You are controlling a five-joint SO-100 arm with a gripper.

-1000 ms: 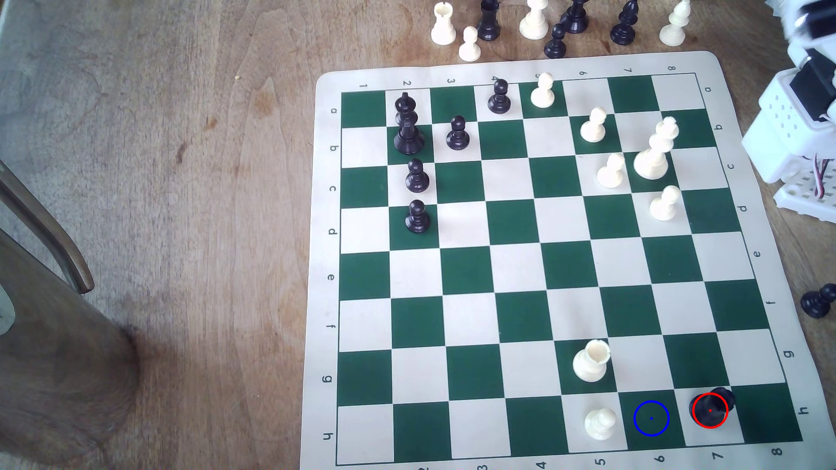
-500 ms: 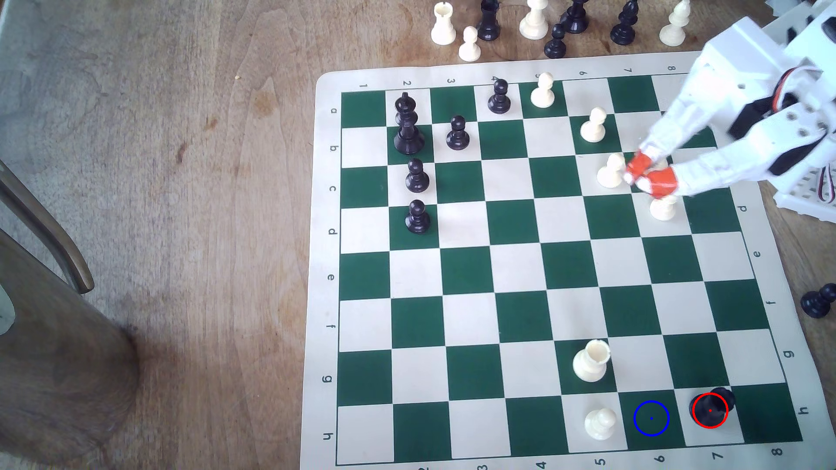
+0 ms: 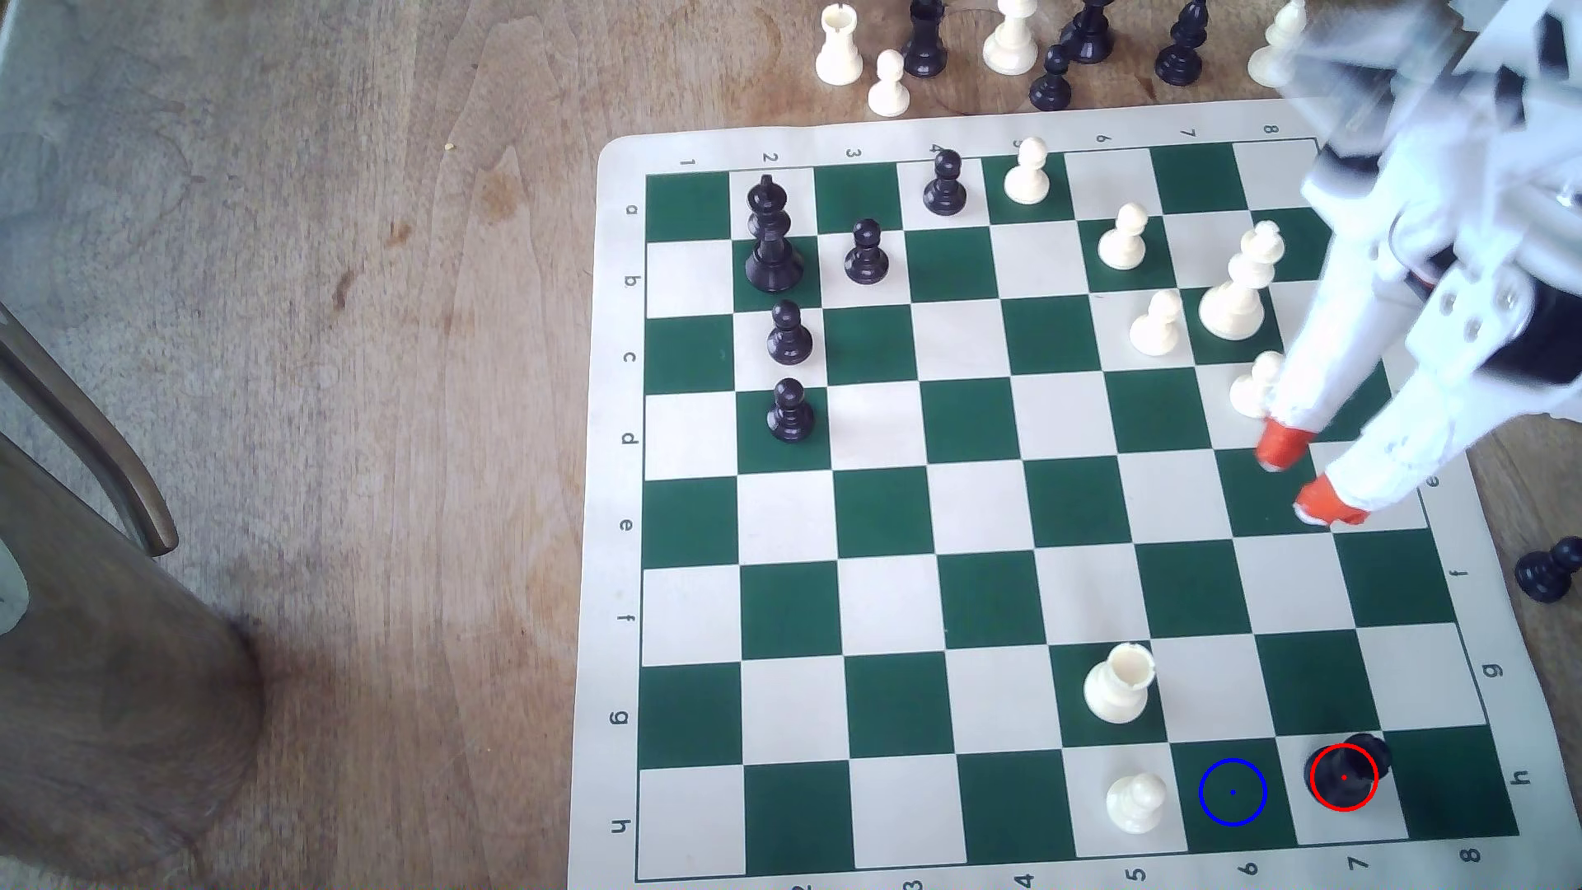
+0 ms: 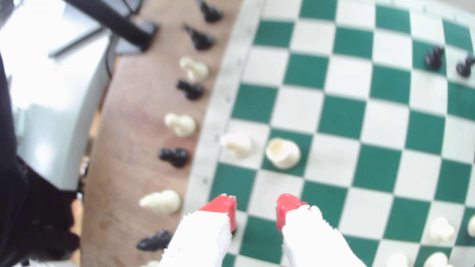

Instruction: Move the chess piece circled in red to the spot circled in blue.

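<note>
Currently board [image 3: 616,479] count: six black, eight white pieces. Black pawn in red ring [image 3: 1348,770] sits lower right of exterior frame, blue-ringed green square [image 3: 1233,792] just left of it. Claw [image 3: 1301,479] mid-right, jaws parted, holding nothing, well above pawn.

A worn wooden desk [image 3: 342,257] with pale grain carries the scene; a shiny metal vessel [image 3: 94,479] stands at the exterior view's left, under soft daylight.
</note>
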